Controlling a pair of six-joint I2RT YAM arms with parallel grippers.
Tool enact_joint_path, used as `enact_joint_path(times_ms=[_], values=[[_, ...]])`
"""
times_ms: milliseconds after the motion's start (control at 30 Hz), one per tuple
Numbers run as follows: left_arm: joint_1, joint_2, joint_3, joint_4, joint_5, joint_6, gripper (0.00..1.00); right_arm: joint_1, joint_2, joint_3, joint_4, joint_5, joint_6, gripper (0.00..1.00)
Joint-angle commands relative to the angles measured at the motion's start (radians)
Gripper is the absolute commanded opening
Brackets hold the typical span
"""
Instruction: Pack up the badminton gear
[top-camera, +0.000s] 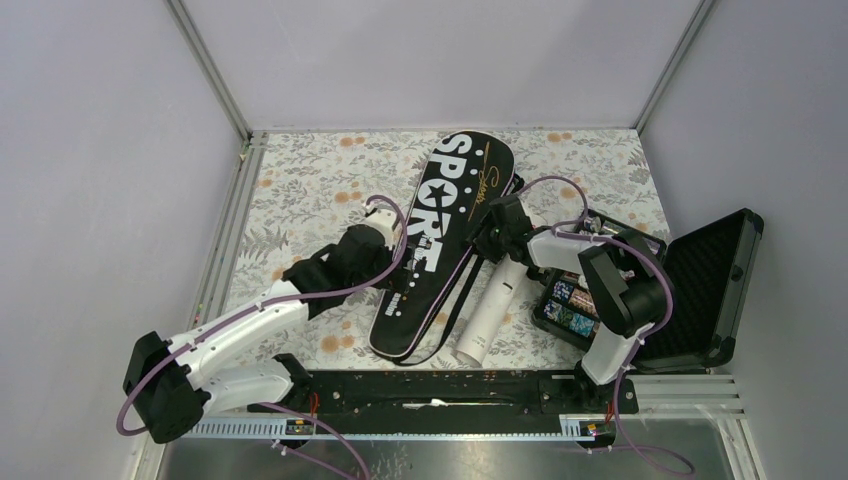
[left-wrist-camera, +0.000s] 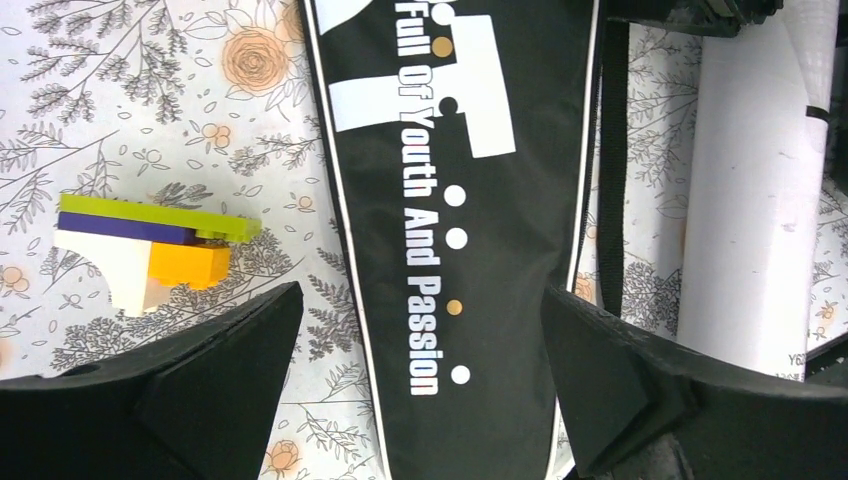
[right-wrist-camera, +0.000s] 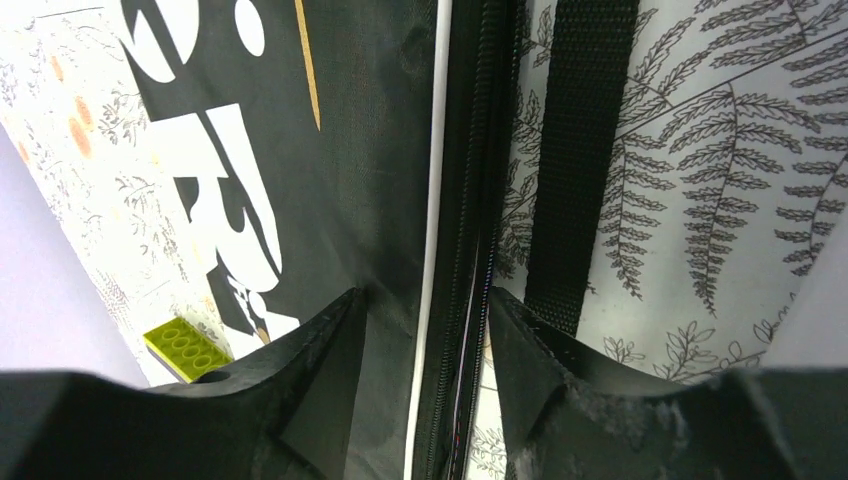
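Right wrist view: right hand (right-wrist-camera: 425, 296), slightly parted, straddles the zipper (right-wrist-camera: 465, 200) of the bag (right-wrist-camera: 370, 130), probably to grip it; left hand (left-wrist-camera: 422, 293) gapes.

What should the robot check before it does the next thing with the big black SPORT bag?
1. Left tool open above the bag: ok.
2. Right tool straddles the zip edge: ok.
3. Right tool gripping that edge: cannot tell.
4. Rackets inside the bag: cannot tell, none in view.
5. White tube packed: not ok, it lies beside the bag.
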Motion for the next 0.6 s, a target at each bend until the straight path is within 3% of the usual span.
enact_joint_path(times_ms=[0, 133, 300, 567], values=[[0.023, -0.02, 0.004, 0.011, 0.028, 0.025, 0.98, 0.015, 0.037, 0.045, 0.025, 0.033, 0.013, 0.52], [0.023, -0.009, 0.008, 0.011, 0.089, 0.036, 0.95, 0.019, 0.056, 0.056, 0.038, 0.034, 0.008, 0.33], [0.018, -0.002, 0.008, 0.007, 0.112, 0.037, 0.9, 0.025, 0.017, 0.051, 0.083, -0.024, 0.023, 0.0], [-0.1, -0.044, -0.009, 0.064, -0.024, 0.08, 0.9, 0.076, -0.099, 0.048, 0.091, -0.087, 0.157, 0.0]])
